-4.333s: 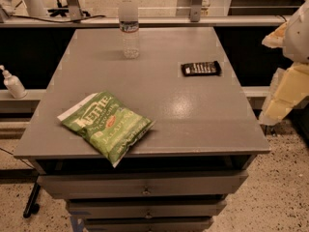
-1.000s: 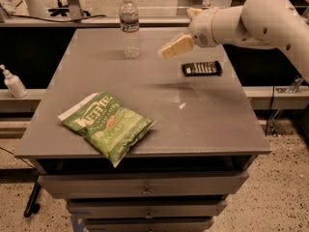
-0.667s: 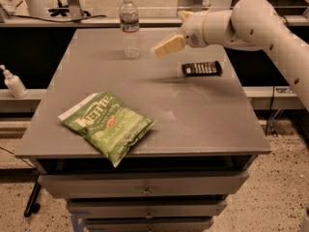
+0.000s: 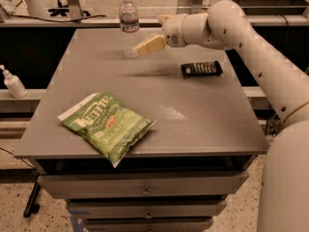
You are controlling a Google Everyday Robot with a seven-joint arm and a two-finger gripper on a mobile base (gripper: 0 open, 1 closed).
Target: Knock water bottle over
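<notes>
The water bottle (image 4: 128, 25) stands upright near the far edge of the grey table (image 4: 193, 110). It is clear and ribbed, with a white cap and a label band. My gripper (image 4: 145, 46) reaches in from the right on a white arm and hovers above the table. Its cream-coloured tip is right beside the bottle's lower right side, at or very near contact.
A green chip bag (image 4: 106, 124) lies at the table's front left. A dark flat snack bar (image 4: 202, 68) lies at the right. A white pump-dispenser bottle (image 4: 12, 82) stands on a low ledge to the left. Drawers sit under the table.
The arm has swung in from the right edge of view and moved left across the table's far side; the gripper now sits next to the bottle. The bottle still stands.
</notes>
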